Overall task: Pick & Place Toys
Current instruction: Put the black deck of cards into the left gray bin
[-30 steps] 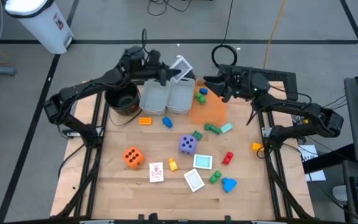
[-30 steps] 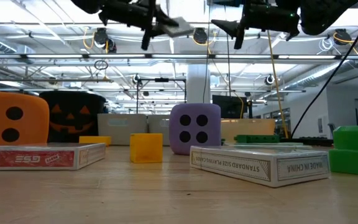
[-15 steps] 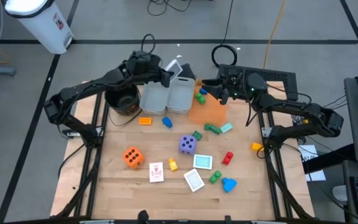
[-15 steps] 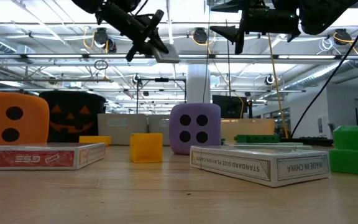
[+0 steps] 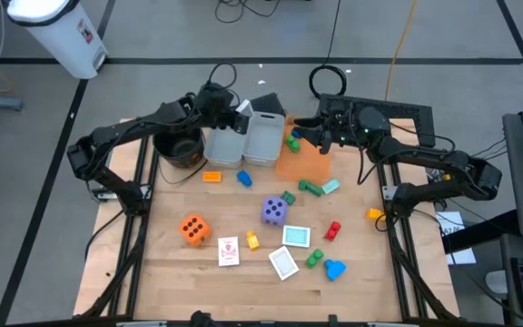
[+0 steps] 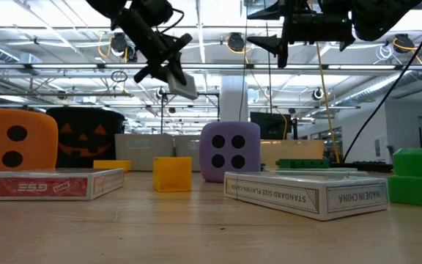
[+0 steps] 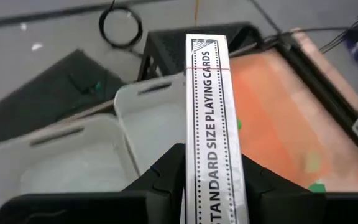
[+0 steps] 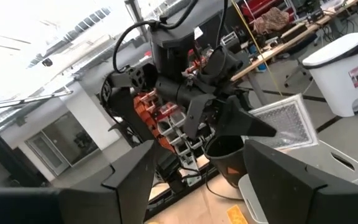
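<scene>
A white card box [image 7: 211, 124], printed "STANDARD SIZE PLAYING CARDS", is clamped edge-on between the closed fingers of the left gripper [image 5: 234, 115], hanging above the two grey bins [image 5: 243, 141] in the upper middle of the high view. Right of them, the right gripper [image 5: 320, 132] hovers over the orange bin [image 5: 304, 159], fingers apart and apparently empty. Dice, blocks and cards lie scattered lower on the wooden table [image 5: 171, 272].
</scene>
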Available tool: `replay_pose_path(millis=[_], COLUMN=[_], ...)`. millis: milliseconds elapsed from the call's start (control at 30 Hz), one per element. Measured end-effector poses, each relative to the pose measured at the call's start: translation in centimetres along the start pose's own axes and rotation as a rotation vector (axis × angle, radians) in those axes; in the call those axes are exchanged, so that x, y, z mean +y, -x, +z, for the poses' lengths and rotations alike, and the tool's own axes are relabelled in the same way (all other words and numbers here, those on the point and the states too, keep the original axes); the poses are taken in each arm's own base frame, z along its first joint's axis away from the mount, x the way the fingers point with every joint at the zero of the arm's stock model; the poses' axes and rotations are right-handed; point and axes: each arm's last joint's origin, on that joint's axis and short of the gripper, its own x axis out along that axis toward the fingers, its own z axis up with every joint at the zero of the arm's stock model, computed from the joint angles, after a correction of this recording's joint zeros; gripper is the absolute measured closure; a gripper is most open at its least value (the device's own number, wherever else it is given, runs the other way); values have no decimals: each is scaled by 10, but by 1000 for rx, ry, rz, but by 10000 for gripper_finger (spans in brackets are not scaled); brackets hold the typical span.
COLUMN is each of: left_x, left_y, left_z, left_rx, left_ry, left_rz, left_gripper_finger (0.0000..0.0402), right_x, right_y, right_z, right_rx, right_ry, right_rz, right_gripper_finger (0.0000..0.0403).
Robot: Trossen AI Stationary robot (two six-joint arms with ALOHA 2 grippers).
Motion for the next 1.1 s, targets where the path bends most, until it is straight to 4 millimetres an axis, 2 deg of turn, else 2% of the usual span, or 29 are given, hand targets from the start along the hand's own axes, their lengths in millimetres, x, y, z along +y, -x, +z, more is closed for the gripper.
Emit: replay_pose_path(millis=[167,300,600,733,1100], left_x=[2,-3,1,2,30], left_y=[2,3,-31,-35,-20], left_z=[4,15,41,48,37], left_rx=[-13,-40,129,180,430], left_ry=[57,19,26,34,-5], left_rz=[22,17,85,116,264], left_gripper_finger=[311,310,310,309,309], right_x=[-1,-1,-2,-7,-10], right_y=[0,0,1,4,8], right_z=[-1,-1,-4,-13,-20], right_rx=[7,8,15,36,32], right_ry=[-3,-2,-8,-48,-52], right_rz=[-5,-5,-10,-25,-25], right_gripper_finger=[167,167,167,167,167])
